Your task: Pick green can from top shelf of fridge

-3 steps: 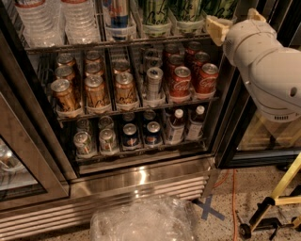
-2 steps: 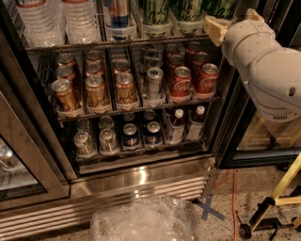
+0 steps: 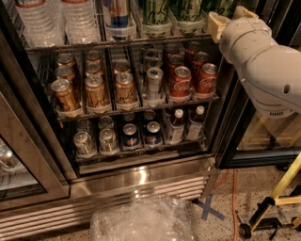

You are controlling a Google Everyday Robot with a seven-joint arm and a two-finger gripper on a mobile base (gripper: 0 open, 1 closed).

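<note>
The fridge (image 3: 141, 181) stands open, with its stainless base and slatted vent low in the camera view. The top shelf (image 3: 117, 45) runs along the upper edge of the view. Three green cans stand on it in trays: one (image 3: 155, 11), a second (image 3: 188, 8) to its right, and a third (image 3: 220, 5) partly behind the arm. My gripper (image 3: 217, 24) is at the top right, at the shelf's right end, right in front of the third green can. The white arm (image 3: 263, 66) reaches in from the right. Whether the gripper touches a can is hidden.
Water bottles (image 3: 33, 19) and a blue-and-silver can (image 3: 117, 12) stand left of the green cans. Gold cans (image 3: 96, 92), a silver can (image 3: 154, 82) and red cola cans (image 3: 181, 82) fill the middle shelf. A plastic bag (image 3: 141, 221), blue tape cross (image 3: 209, 209) and yellow stand (image 3: 282, 188) are on the floor.
</note>
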